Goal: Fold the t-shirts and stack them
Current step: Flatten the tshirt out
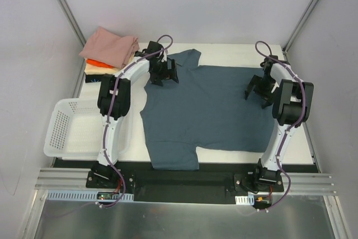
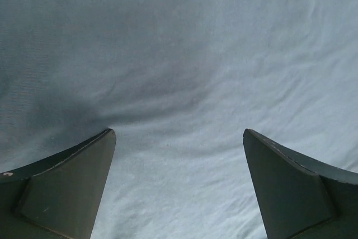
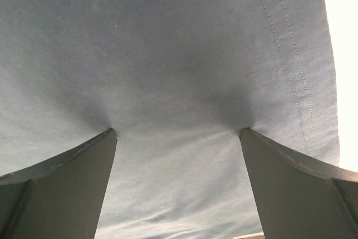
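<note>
Slate-blue t-shirt (image 1: pixel 212 110) lies flat, long axis left-right, neck end leftward

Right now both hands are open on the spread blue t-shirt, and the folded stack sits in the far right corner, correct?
Not quite: the top external view shows the folded stack in the far left corner. The rest holds: left hand and right hand are both open on the blue t-shirt.

Pink tee (image 1: pixel 112 46) covers most of orange tee (image 1: pixel 96 62), cream tee (image 1: pixel 102 70). Left arm (image 1: pixel 114 100) hides basket (image 1: pixel 51 132) right wall. Left wrist view: slate-blue tee (image 2: pixel 179 54) runs past every edge. Left gripper (image 2: pixel 179 134), right gripper (image 3: pixel 178 131) cut at bottom.
</note>
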You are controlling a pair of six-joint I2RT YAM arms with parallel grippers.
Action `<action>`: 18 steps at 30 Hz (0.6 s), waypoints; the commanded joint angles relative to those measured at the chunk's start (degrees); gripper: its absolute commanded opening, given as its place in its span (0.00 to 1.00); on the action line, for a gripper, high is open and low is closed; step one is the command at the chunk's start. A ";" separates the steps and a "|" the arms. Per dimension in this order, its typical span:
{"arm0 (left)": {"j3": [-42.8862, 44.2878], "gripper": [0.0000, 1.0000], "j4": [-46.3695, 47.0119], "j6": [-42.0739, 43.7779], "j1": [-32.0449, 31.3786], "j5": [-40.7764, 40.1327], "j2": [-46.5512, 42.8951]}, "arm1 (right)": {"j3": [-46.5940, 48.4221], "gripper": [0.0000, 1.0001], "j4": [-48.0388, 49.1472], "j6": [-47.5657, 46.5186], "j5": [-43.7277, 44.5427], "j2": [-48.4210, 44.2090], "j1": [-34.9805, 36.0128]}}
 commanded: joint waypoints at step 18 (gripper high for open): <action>30.92 0.99 -5.52 -3.04 4.44 4.14 12.56 | 24.29 0.96 -3.50 -1.84 -9.63 10.33 -2.64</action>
